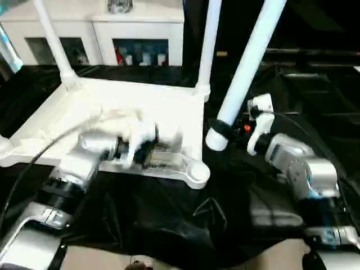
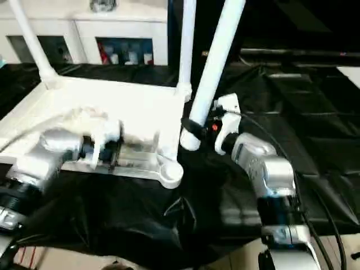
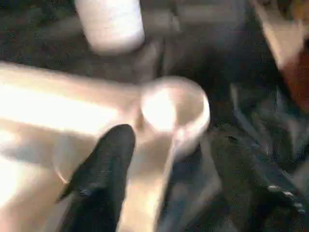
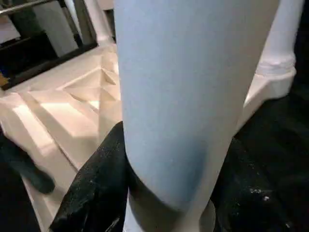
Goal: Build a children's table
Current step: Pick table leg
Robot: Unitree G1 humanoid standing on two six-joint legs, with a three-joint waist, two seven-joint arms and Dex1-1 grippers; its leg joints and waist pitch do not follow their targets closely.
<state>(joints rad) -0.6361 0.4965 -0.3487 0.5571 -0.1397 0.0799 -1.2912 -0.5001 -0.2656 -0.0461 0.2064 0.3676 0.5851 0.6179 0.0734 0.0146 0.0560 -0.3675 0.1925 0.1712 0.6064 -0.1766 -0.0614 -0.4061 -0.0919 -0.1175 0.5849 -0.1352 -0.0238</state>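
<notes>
The white tabletop (image 1: 112, 107) lies upside down on black cloth, ribs up. Two white legs (image 1: 53, 39) (image 1: 209, 39) stand in its far corner sockets. The near right socket (image 1: 197, 171) is empty, and it appears as a round cup (image 3: 174, 108) in the left wrist view. My left gripper (image 1: 147, 152) grips the tabletop's near rim just left of that socket, one black finger (image 3: 101, 179) lying over the rim. My right gripper (image 1: 225, 128) is shut on a third leg (image 1: 250, 62), which tilts; its lower end (image 1: 216, 138) hangs just right of the tabletop, above and beyond the empty socket. Black fingers (image 4: 96, 183) flank the tube (image 4: 183, 96).
A white cabinet with glass doors (image 1: 140, 34) stands behind the table. Crumpled black cloth (image 1: 169, 219) covers the surface up to the near edge. A black cable (image 1: 34, 157) runs along my left forearm. Dark shelving (image 1: 315, 67) lies at the back right.
</notes>
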